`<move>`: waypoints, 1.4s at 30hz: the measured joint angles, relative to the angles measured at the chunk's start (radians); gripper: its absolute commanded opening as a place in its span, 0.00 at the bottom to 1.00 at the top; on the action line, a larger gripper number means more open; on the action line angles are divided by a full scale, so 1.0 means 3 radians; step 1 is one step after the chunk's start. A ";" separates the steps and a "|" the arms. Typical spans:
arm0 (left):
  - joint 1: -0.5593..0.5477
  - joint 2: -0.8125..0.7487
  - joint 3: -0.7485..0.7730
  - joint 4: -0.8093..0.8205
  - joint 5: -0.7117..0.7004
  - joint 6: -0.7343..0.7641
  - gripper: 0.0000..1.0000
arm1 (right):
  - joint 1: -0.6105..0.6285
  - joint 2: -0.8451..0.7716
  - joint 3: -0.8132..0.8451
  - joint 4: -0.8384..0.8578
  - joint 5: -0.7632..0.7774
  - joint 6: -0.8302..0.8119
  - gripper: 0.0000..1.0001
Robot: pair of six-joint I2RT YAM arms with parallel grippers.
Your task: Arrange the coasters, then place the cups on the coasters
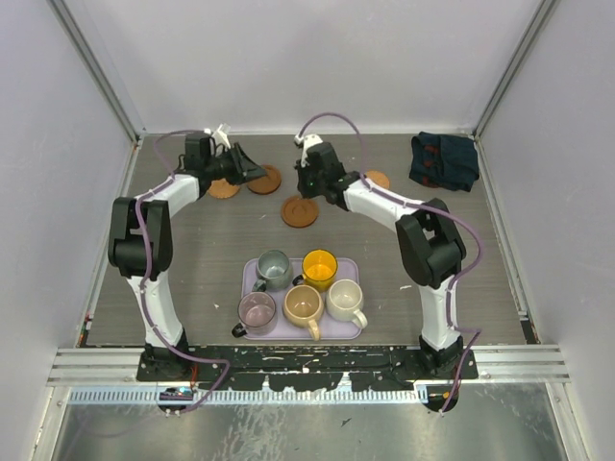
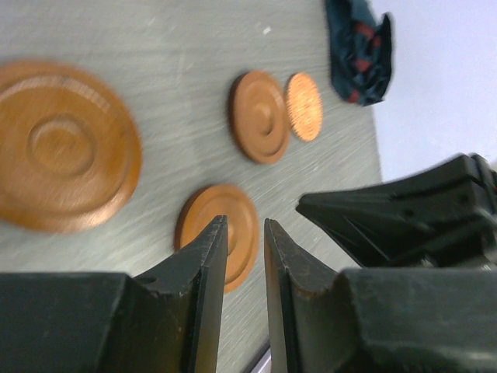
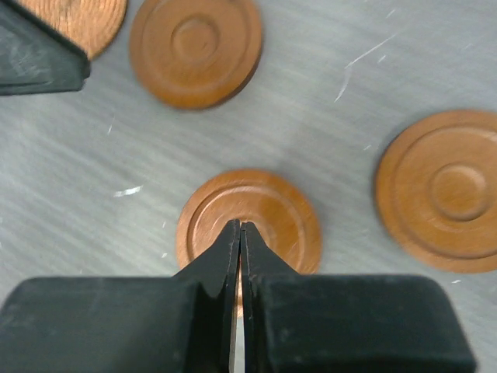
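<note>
Several round brown coasters lie at the back of the table: one (image 1: pixel 223 188) by my left gripper (image 1: pixel 252 174), one (image 1: pixel 264 180) just beside it, one (image 1: pixel 299 211) nearer the middle, one (image 1: pixel 377 180) at the right. My left gripper (image 2: pixel 245 224) hangs slightly open with nothing between its fingers, a coaster (image 2: pixel 221 233) just beyond them. My right gripper (image 3: pixel 241 225) is shut, its tips over the middle of a coaster (image 3: pixel 248 221). The cups stand on the lavender tray (image 1: pixel 351 331): grey-green (image 1: pixel 273 269), yellow (image 1: pixel 319 268), pinkish-purple (image 1: pixel 257 311), tan (image 1: pixel 304 306), cream (image 1: pixel 344 301).
A dark blue folded cloth (image 1: pixel 444 160) lies at the back right corner. Grey walls close the table in on the left, right and back. The two grippers hang close together, the right one (image 2: pixel 411 210) showing in the left wrist view.
</note>
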 measured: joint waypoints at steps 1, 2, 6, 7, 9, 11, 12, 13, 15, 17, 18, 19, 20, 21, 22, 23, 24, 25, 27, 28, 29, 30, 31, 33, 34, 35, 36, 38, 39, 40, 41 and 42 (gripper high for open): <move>0.0006 -0.0022 -0.0104 -0.0041 -0.0047 0.0037 0.28 | 0.0047 0.0000 -0.0041 -0.0013 0.0000 -0.0003 0.07; 0.0006 -0.0032 -0.0187 -0.0078 -0.0086 0.0071 0.29 | 0.0093 0.0000 -0.0086 -0.0028 0.0001 -0.0004 0.07; 0.0013 -0.0050 -0.0354 -0.0233 -0.0226 0.0181 0.30 | 0.0169 0.0000 -0.0223 -0.0127 0.0014 0.0013 0.07; 0.0013 -0.0069 -0.0383 -0.0254 -0.0254 0.0203 0.30 | 0.0167 0.0000 -0.0242 -0.0137 0.0019 0.0022 0.07; 0.0013 -0.0134 -0.0445 -0.0282 -0.0312 0.0249 0.31 | 0.0161 0.0000 -0.0258 -0.0154 0.0033 0.0039 0.07; 0.0013 -0.0219 -0.0501 -0.0309 -0.0370 0.0290 0.32 | 0.0161 0.0001 -0.0266 -0.0165 0.0041 0.0057 0.07; 0.0011 -0.0257 -0.0523 -0.0320 -0.0397 0.0317 0.32 | 0.0160 0.0005 -0.0266 -0.0170 0.0042 0.0062 0.07; 0.0011 -0.0301 -0.0540 -0.0329 -0.0425 0.0337 0.32 | 0.0159 0.0014 -0.0266 -0.0170 0.0043 0.0071 0.07; 0.0013 -0.0350 -0.0548 -0.0337 -0.0469 0.0367 0.33 | 0.0163 0.0050 -0.0261 -0.0173 0.0039 0.0080 0.07; 0.0013 -0.0364 -0.0549 -0.0338 -0.0504 0.0409 0.33 | 0.0173 0.0134 -0.0225 -0.0186 0.0037 0.0086 0.07; 0.0013 -0.0364 -0.0549 -0.0345 -0.0520 0.0418 0.33 | 0.0181 0.0189 -0.0197 -0.0193 0.0037 0.0094 0.07; 0.0013 -0.0364 -0.0554 -0.0356 -0.0529 0.0423 0.34 | 0.0188 0.0244 -0.0172 -0.0198 0.0036 0.0098 0.07; 0.0013 -0.0364 -0.0557 -0.0373 -0.0534 0.0427 0.34 | 0.0195 0.0291 -0.0159 -0.0200 0.0034 0.0107 0.07; 0.0013 -0.0364 -0.0557 -0.0385 -0.0539 0.0430 0.34 | 0.0200 0.0323 -0.0154 -0.0206 0.0033 0.0109 0.07; 0.0013 -0.0364 -0.0557 -0.0395 -0.0547 0.0432 0.34 | 0.0203 0.0355 -0.0151 -0.0212 0.0032 0.0121 0.07; 0.0013 -0.0364 -0.0557 -0.0399 -0.0551 0.0432 0.35 | 0.0205 0.0379 -0.0150 -0.0221 0.0029 0.0125 0.07; 0.0013 -0.0364 -0.0557 -0.0399 -0.0556 0.0434 0.35 | 0.0206 0.0399 -0.0140 -0.0212 0.0027 0.0135 0.07; 0.0013 -0.0364 -0.0557 -0.0399 -0.0557 0.0435 0.35 | 0.0206 0.0413 -0.0107 -0.0225 0.0027 0.0135 0.07; 0.0014 -0.0364 -0.0557 -0.0399 -0.0557 0.0437 0.36 | 0.0206 0.0458 -0.0034 -0.0248 0.0028 0.0135 0.07; 0.0014 -0.0362 -0.0557 -0.0399 -0.0557 0.0441 0.36 | 0.0206 0.0492 0.0023 -0.0276 0.0031 0.0135 0.07; 0.0014 -0.0362 -0.0557 -0.0399 -0.0557 0.0443 0.36 | 0.0206 0.0537 0.0088 -0.0296 0.0036 0.0135 0.07; 0.0014 -0.0362 -0.0557 -0.0399 -0.0557 0.0445 0.36 | 0.0206 0.0582 0.0154 -0.0308 0.0039 0.0134 0.07; 0.0015 -0.0362 -0.0557 -0.0399 -0.0557 0.0446 0.37 | 0.0206 0.0643 0.0248 -0.0332 0.0050 0.0134 0.07; 0.0019 -0.0362 -0.0557 -0.0401 -0.0557 0.0458 0.37 | 0.0206 0.0772 0.0453 -0.0371 0.0083 0.0134 0.07; 0.0023 -0.0361 -0.0557 -0.0402 -0.0557 0.0478 0.37 | 0.0206 0.0837 0.0553 -0.0392 0.0106 0.0132 0.07; 0.0027 -0.0360 -0.0557 -0.0404 -0.0558 0.0490 0.37 | 0.0206 0.0888 0.0633 -0.0406 0.0128 0.0131 0.07; 0.0032 -0.0357 -0.0556 -0.0413 -0.0558 0.0505 0.37 | 0.0206 0.0952 0.0738 -0.0425 0.0155 0.0128 0.07; 0.0042 -0.0347 -0.0552 -0.0443 -0.0559 0.0518 0.37 | 0.0206 0.1071 0.0926 -0.0455 0.0221 0.0120 0.07; 0.0047 -0.0338 -0.0548 -0.0462 -0.0559 0.0521 0.37 | 0.0205 0.1118 0.0997 -0.0468 0.0252 0.0118 0.07; 0.0052 -0.0322 -0.0538 -0.0478 -0.0559 0.0530 0.38 | 0.0201 0.1161 0.1062 -0.0472 0.0280 0.0118 0.07; 0.0056 -0.0309 -0.0533 -0.0483 -0.0559 0.0534 0.38 | 0.0195 0.1195 0.1119 -0.0476 0.0309 0.0118 0.07; 0.0057 -0.0292 -0.0528 -0.0492 -0.0559 0.0540 0.38 | 0.0187 0.1225 0.1167 -0.0482 0.0333 0.0118 0.07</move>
